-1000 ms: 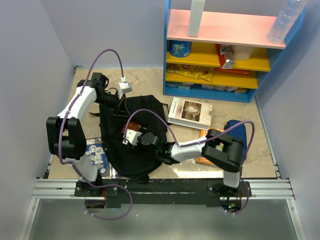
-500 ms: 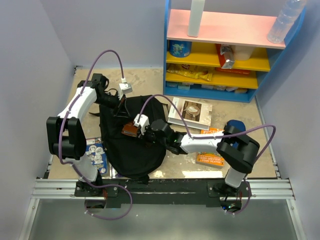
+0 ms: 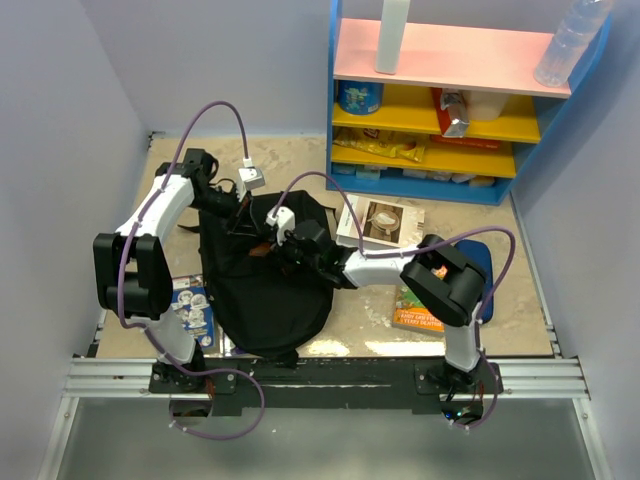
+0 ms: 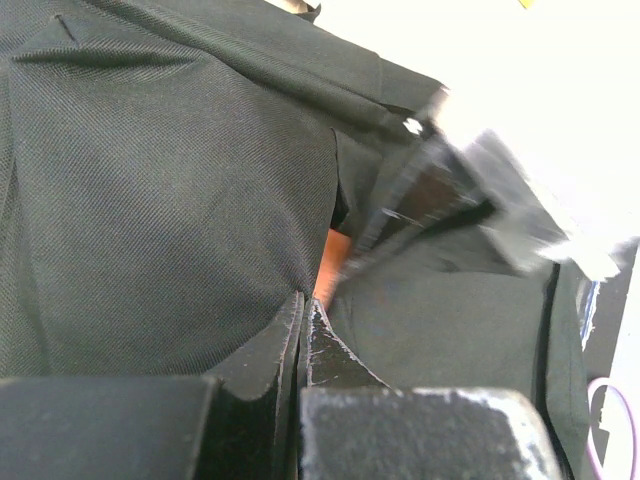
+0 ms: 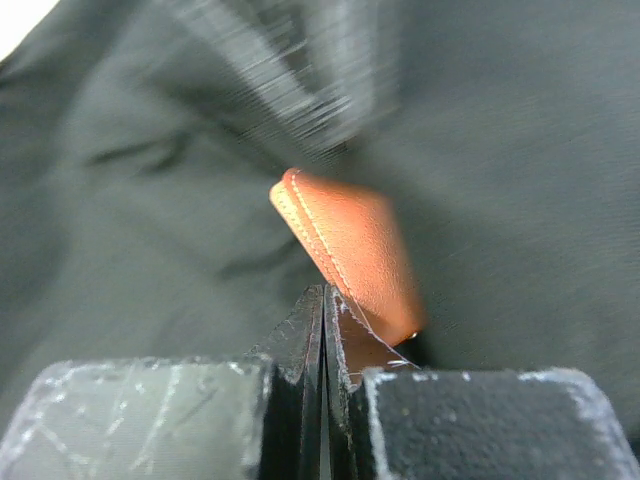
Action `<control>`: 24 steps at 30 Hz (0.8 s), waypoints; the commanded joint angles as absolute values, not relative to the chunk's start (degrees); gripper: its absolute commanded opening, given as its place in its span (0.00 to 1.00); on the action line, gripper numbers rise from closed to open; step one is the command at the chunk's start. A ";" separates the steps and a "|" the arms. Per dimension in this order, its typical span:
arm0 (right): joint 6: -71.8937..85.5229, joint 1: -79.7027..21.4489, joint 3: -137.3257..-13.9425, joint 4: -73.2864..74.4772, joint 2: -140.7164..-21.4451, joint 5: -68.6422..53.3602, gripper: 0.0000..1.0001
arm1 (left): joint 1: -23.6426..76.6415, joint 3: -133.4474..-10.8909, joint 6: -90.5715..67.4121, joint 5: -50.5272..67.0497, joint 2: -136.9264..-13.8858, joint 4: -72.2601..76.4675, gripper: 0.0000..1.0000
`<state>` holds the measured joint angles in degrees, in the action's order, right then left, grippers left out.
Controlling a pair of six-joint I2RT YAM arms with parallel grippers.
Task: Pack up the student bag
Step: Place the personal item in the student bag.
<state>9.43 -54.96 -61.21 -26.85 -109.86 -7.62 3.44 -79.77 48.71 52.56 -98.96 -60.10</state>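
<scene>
The student bag (image 3: 262, 292) lies flat and black on the table's left half, its top end toward the back. My left gripper (image 3: 240, 217) is shut on a fold of the bag's fabric (image 4: 180, 200) at the opening and holds it raised. My right gripper (image 3: 270, 246) reaches in from the right to that opening. Its jaws are shut together with nothing between them (image 5: 324, 292). A brown leather item (image 5: 350, 250) lies against the bag's black fabric just past the right fingertips. A sliver of the brown leather item (image 4: 330, 268) shows in the left wrist view too.
A book with a cup on its cover (image 3: 380, 224), an orange book (image 3: 420, 312) and a dark-blue pencil case (image 3: 472, 262) lie right of the bag. A small blue booklet (image 3: 193, 310) lies at its left. A coloured shelf unit (image 3: 440, 110) stands at the back right.
My right gripper has shut and moved a little up the bag. The brown item went with it and now shows less. The left arm has stayed still.
</scene>
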 commanded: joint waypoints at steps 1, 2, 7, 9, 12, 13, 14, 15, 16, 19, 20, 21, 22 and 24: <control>8.79 -54.23 -66.09 -30.93 -112.41 2.98 0.00 | 3.69 -79.28 50.45 55.46 -96.86 -62.14 0.00; 8.96 -54.14 -66.62 -31.63 -113.20 4.21 0.00 | 3.69 -79.19 50.71 55.37 -97.03 -62.23 0.00; 10.28 -54.23 -68.02 -37.35 -114.78 11.59 0.00 | 3.69 -78.93 51.15 55.46 -97.38 -62.67 0.00; 10.90 -54.58 -69.08 -37.71 -114.87 11.69 0.00 | 3.69 -79.01 51.15 55.55 -97.47 -62.67 0.00; 10.20 -55.55 -65.76 -40.24 -110.68 12.92 0.00 | 3.69 -78.84 51.15 55.37 -97.38 -62.58 0.00; 10.11 -55.55 -64.26 -41.04 -109.18 12.66 0.00 | 3.69 -78.75 51.24 55.46 -97.38 -62.49 0.00; 10.11 -55.55 -61.12 -41.48 -107.59 11.87 0.00 | 3.69 -78.58 51.24 55.46 -97.38 -62.49 0.00; 9.41 -55.63 -59.43 -41.75 -105.75 11.17 0.01 | 3.69 -78.57 51.24 55.55 -97.47 -62.58 0.00; 9.06 -55.63 -58.02 -41.57 -103.21 10.38 0.03 | 3.60 -78.75 51.33 55.81 -97.56 -63.10 0.00; 6.95 -55.63 -55.11 -38.24 -101.43 6.87 0.14 | 2.64 -80.68 53.17 58.00 -98.61 -67.03 0.15; 6.42 -55.55 -54.06 -37.36 -101.16 4.68 0.18 | 2.11 -81.64 55.70 58.70 -99.48 -68.80 0.21; 4.76 -55.55 -53.44 -36.48 -100.81 1.70 0.22 | 0.63 -83.83 57.55 59.84 -99.93 -70.73 0.30; 3.79 -55.55 -52.74 -36.39 -99.68 0.19 0.32 | 0.01 -85.15 60.18 60.38 -100.54 -75.45 0.48; 1.41 -55.02 -51.68 -36.13 -99.41 -3.93 0.38 | -3.86 -85.35 61.95 59.08 -100.72 -75.41 0.64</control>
